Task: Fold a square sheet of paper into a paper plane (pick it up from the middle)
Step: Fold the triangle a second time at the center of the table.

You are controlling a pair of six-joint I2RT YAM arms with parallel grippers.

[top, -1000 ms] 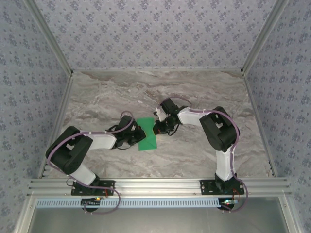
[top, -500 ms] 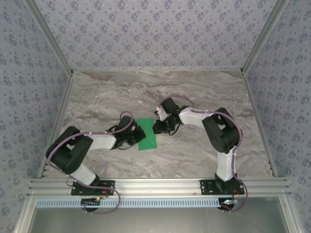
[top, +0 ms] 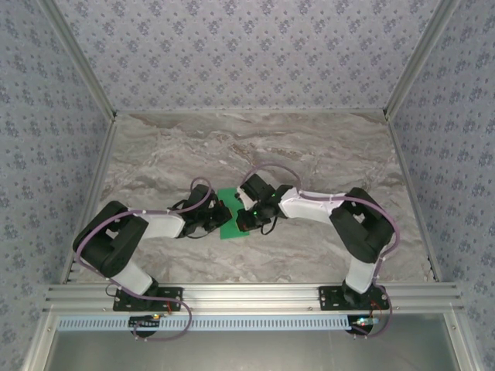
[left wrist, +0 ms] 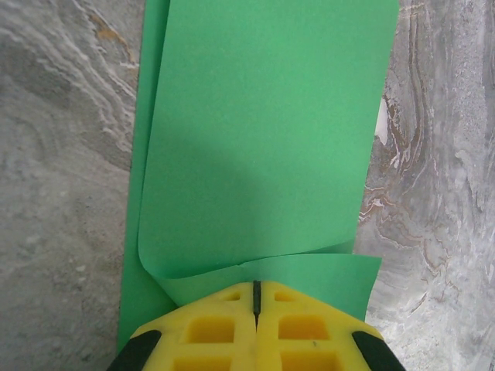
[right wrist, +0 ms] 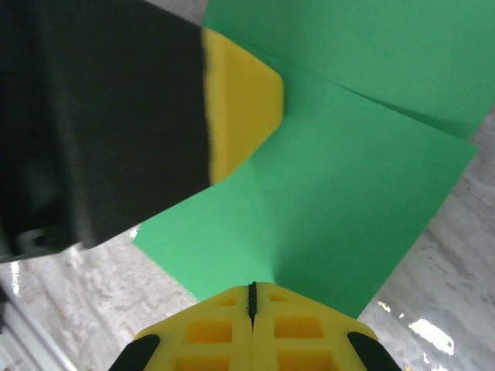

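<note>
On the marbled desk (top: 332,154), the square sheet of paper (left wrist: 263,124) lies folded between the arms. The left fingers (left wrist: 209,332) and the right fingers (right wrist: 302,332), both closed, are over it.

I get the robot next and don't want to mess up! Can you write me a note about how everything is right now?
Left pincer: shut, tips on the green paper.
Right pincer: shut, tips at the paper from the opposite side.
Paper: lying on the marble table between the two arms, one flap folded over but curling, not pressed flat.
Done: one fold started.
Left: crease that fold, then the remaining folds; no plane shape yet.
</note>
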